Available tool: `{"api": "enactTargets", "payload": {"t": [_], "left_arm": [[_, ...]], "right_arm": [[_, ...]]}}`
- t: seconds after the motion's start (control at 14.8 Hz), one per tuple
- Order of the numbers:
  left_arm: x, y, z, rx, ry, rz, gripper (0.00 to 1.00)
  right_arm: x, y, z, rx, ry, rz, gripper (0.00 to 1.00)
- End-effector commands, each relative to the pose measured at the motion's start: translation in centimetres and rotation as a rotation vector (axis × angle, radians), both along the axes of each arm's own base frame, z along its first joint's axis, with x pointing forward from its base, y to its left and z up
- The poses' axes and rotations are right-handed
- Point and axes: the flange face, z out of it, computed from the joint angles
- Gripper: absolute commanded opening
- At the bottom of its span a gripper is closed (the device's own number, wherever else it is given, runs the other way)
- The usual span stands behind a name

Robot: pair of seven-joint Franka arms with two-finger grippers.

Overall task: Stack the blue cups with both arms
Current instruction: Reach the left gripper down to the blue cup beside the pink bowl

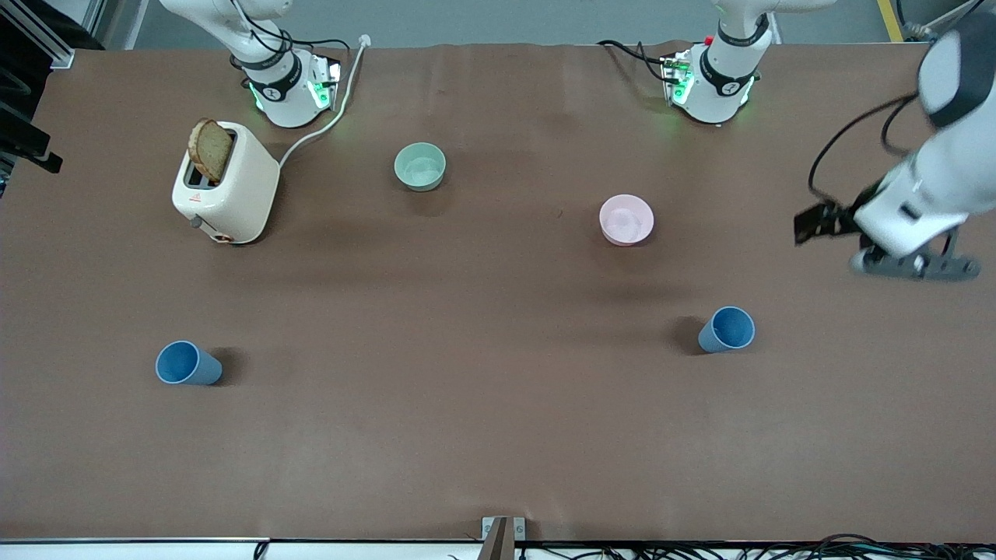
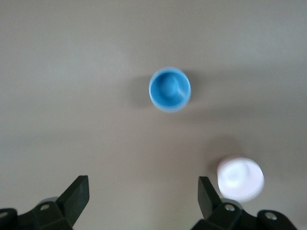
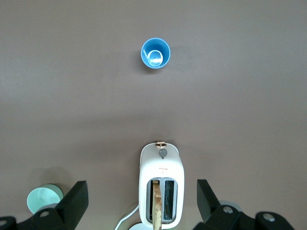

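While both cups stand untouched: nothing is stacked yet, and the step in hand looks like each arm reaching for its own cup.

Left-end blue cup (image 1: 727,330): upright on the table toward the left arm's end, nearer the front camera than the pink bowl (image 1: 626,219), well apart from it; it sits ahead of the fingers in the left wrist view (image 2: 170,89).

Right-end blue cup (image 1: 187,364): upright toward the right arm's end, nearer the front camera than the toaster (image 1: 226,183), which has a slice of bread (image 1: 211,149) sticking up from a slot.

Left gripper (image 2: 143,194): up in the air over the table top at the left arm's end, fingers wide apart, holding nothing (the front view blurs it, so its exact height is hard to judge).

Right gripper (image 3: 142,197): high over the toaster, fingers spread, empty; only the base of this arm and a bit of its gripper show in the front view.

Green bowl (image 1: 420,166): near the bases, no part of the job.

Doing it well: centre each cup between the open fingers before descending, grip the wall below the rim without tipping, then choose one cup as the base and lower the other straight in, mouths up.
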Motion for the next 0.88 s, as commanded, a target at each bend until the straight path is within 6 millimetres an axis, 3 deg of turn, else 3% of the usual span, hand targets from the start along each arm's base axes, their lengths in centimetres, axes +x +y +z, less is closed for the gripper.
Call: {"api": "enactTargets", "payload": {"t": [0.0,0.14,0.41,0.47,0.61,0.68,0.81], "left_arm": [[1.7,0.4,-7.9,-0.010,-0.059,0.004,1.00],[2.3,0.3,-12.7,-0.022,-0.115,0.006,1.00],[2.9,0.2,-20.3,-0.034,-0.159,-0.001,1.00],[2.2,0.2,-22.2,-0.034,-0.147,-0.003,0.95],[1.0,0.3,-23.8,-0.033,-0.128,-0.006,0.85],[0.9,0.3,-23.9,-0.033,-0.127,-0.006,0.76],[0.9,0.0,-24.7,-0.034,-0.114,-0.010,0.49]], "right_arm": [[0.6,-0.1,-2.6,0.000,-0.015,0.007,1.00],[1.4,-0.2,-4.4,-0.003,-0.036,0.008,1.00],[3.7,-0.6,-11.8,-0.008,-0.032,0.008,0.99],[4.2,-1.0,-14.4,-0.011,-0.047,0.002,0.99],[4.9,-2.3,-19.4,-0.015,-0.064,-0.017,0.99],[5.5,-2.5,-21.2,-0.018,-0.068,-0.020,0.99],[6.9,-3.4,-24.9,-0.021,-0.055,-0.030,0.99]]}}
